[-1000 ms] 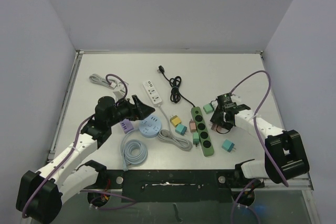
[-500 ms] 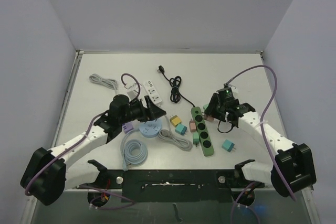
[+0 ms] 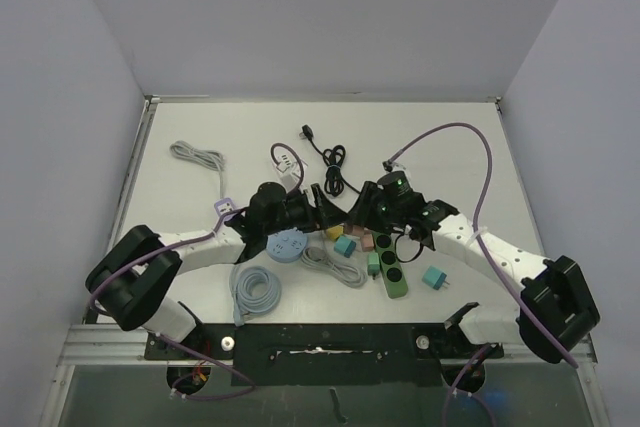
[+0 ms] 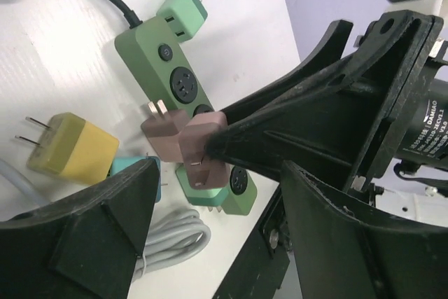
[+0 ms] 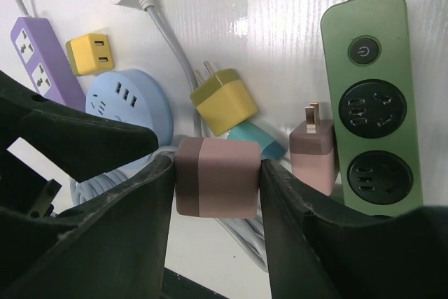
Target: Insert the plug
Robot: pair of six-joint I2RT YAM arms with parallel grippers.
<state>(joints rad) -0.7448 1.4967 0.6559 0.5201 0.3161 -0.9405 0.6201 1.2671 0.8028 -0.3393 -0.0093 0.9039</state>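
Right claw (image 5: 217,208) pinches pink plug (image 5: 217,176), seen best from wrists; left claw (image 4: 213,243) spread.

Bright, even overhead light falls on the white surface (image 3: 230,122); shadows are short and soft. Close wrist views show streaky sheen there, with the foreground slightly blurred.
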